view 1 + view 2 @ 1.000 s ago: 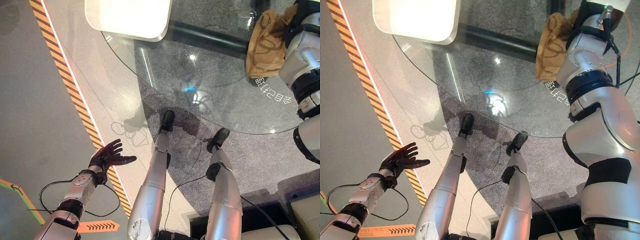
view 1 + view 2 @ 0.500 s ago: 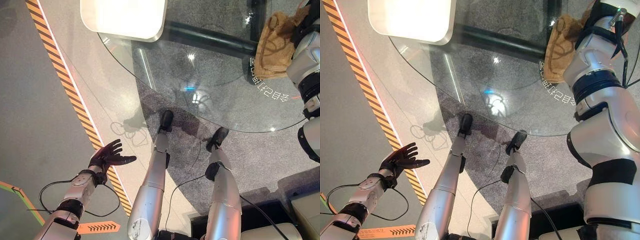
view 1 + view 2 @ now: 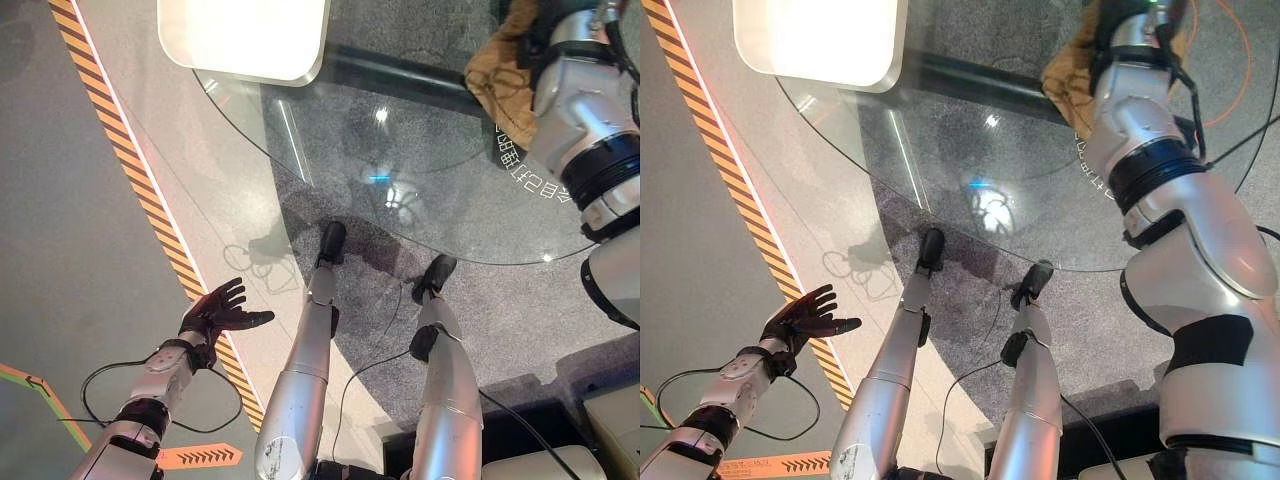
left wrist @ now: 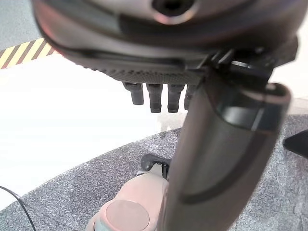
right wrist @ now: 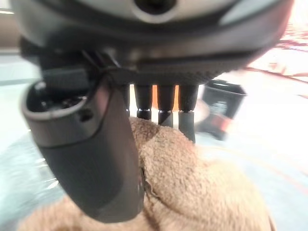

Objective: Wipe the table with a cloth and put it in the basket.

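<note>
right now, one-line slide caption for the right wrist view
Right robot hand pressing a tan cloth against the glass table.

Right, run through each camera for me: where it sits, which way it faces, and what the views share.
Left eye view: on the head, looking down at the glass table; the open left hand hangs over the floor.
Right eye view: beside it, same scene; the right arm reaches onto the tan cloth.
Left wrist view: on the left wrist, looking along straight fingers at the floor.
Right wrist view: on the right wrist, right hand pressing the cloth.
Shared: both eye views and the right wrist view show the cloth.
</note>
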Controlling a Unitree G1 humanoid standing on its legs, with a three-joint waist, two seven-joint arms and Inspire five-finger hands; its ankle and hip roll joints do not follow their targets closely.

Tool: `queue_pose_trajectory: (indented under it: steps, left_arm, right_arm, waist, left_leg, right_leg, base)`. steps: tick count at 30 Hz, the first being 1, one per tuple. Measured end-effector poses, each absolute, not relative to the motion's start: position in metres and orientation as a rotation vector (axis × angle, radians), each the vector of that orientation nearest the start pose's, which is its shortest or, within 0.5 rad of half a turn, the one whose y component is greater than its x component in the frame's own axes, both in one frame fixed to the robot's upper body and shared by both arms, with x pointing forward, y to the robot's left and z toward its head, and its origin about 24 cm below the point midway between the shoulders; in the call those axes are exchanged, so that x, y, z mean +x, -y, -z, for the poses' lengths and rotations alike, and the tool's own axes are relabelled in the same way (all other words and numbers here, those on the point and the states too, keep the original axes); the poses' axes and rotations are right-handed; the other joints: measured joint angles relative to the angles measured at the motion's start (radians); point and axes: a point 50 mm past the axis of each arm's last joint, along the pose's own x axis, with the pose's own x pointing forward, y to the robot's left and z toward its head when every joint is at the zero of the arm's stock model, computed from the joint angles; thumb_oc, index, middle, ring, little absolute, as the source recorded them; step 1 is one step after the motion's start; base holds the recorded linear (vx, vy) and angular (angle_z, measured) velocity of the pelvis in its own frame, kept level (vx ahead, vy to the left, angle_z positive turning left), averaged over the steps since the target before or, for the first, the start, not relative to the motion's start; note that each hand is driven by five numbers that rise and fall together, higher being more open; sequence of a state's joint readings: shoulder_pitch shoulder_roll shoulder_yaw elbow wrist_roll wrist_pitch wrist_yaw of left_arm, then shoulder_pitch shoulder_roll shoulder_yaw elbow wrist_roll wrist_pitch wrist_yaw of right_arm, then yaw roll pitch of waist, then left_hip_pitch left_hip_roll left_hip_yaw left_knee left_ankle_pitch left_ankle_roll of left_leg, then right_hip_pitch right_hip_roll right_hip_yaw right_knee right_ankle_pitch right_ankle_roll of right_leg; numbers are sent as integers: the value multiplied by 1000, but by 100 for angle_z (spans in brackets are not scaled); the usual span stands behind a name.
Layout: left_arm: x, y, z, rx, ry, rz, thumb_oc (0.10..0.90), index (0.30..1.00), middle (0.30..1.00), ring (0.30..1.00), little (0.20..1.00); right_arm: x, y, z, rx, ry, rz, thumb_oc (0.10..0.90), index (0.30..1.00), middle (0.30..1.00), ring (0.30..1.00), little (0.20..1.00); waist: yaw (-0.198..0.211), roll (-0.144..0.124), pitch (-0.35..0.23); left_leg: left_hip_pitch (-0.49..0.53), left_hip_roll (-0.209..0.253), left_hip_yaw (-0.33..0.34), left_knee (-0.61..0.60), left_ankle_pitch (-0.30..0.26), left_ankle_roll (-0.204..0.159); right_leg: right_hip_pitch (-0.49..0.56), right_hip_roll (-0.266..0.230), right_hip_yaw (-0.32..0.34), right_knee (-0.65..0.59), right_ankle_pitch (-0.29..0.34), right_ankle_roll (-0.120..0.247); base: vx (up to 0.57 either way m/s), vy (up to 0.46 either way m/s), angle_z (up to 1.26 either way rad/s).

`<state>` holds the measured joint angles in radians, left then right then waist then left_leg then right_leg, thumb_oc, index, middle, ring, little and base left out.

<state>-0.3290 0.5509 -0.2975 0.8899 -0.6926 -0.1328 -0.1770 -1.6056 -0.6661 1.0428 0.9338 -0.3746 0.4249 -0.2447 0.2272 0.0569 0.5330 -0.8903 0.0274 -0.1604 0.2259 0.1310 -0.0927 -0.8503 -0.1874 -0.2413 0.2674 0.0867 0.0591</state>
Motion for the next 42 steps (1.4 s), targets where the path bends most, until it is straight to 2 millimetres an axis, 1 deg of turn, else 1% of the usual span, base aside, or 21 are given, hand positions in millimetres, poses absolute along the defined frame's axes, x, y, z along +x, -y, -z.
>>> queue_pose_trajectory:
  steps: [1, 3, 6, 14, 20, 28, 33, 37, 40, 42]
  left_arm:
    - [276, -274, 25, -33, -428, -24, 800, 900, 900, 900, 900]
    - [276, -273, 25, -36, -427, -26, 800, 900, 900, 900, 900]
    - [276, -273, 26, -35, -429, -27, 800, 900, 900, 900, 900]
    - [276, -272, 26, -30, -429, -26, 800, 900, 900, 900, 900]
    - [276, -269, 27, -38, -427, -28, 800, 900, 900, 900, 900]
    - [277, -267, 28, -26, -427, -34, 800, 900, 900, 900, 900]
    - [277, -269, 27, -25, -423, -41, 800, 900, 900, 900, 900]
    - [278, -270, 25, -31, -407, -52, 800, 900, 900, 900, 900]
    - [279, -271, 23, -39, -387, -63, 800, 900, 900, 900, 900]
    - [280, -271, 21, -50, -371, -79, 800, 900, 900, 900, 900]
  right_arm:
    - [405, 172, -359, -1686, 351, 562, 100, 300, 300, 300, 200]
    - [405, 164, -358, -1707, 373, 529, 100, 300, 300, 300, 200]
    - [406, 154, -355, -1731, 388, 495, 100, 300, 300, 300, 200]
    - [403, 133, -353, -1769, 456, 411, 100, 300, 300, 300, 200]
    - [399, 113, -341, -1802, 525, 323, 100, 300, 300, 300, 200]
    - [393, 95, -335, -1807, 581, 238, 100, 300, 300, 300, 200]
    - [393, 90, -330, -1798, 585, 218, 100, 300, 300, 300, 200]
    - [395, 91, -329, -1770, 588, 238, 100, 300, 300, 300, 200]
    - [398, 96, -329, -1691, 578, 264, 100, 300, 300, 300, 200]
    - [399, 104, -330, -1608, 567, 292, 100, 300, 300, 300, 200]
  waist:
    - [7, 2, 0]
    - [18, 2, 0]
    - [22, 2, 0]
    - [19, 3, 0]
    - [20, 3, 0]
    - [20, 3, 0]
    - [20, 3, 0]
    - [21, 3, 0]
    - [22, 3, 0]
    - [23, 3, 0]
  left_leg:
    - [0, 0, 0, 0, 0, 0]
    - [0, 0, -1, -2, 0, -1]
    - [0, 0, -4, -3, 0, -2]
    - [-1, 4, -5, -5, -4, -7]
    - [-1, 11, -5, -6, -7, -11]
    - [-1, 16, -5, -8, -8, -13]
    - [0, 16, -6, -7, -8, -14]
    - [0, 16, -7, -5, -8, -15]
    - [1, 14, -9, 0, -8, -15]
    - [2, 14, -10, 1, -7, -16]
  right_leg:
    - [0, 0, 0, 0, 0, 0]
    - [0, 0, -1, 1, -1, -1]
    - [0, -1, -2, 4, -4, -1]
    - [-2, 4, -2, 3, -10, -3]
    - [-5, 10, -2, 5, -15, -8]
    - [-7, 14, -1, 9, -19, -10]
    - [-7, 14, -1, 11, -19, -10]
    - [-6, 13, -1, 14, -20, -11]
    - [-7, 12, -1, 23, -22, -12]
    - [-6, 12, -1, 26, -23, -12]
  base:
    - [0, 0, 0]
    - [3, -16, 0]
    - [0, 0, 0]
    - [0, 0, 0]
    - [0, 0, 0]
    - [0, 0, 0]
    - [0, 0, 0]
    - [0, 0, 0]
    - [0, 0, 0]
    - [0, 0, 0]
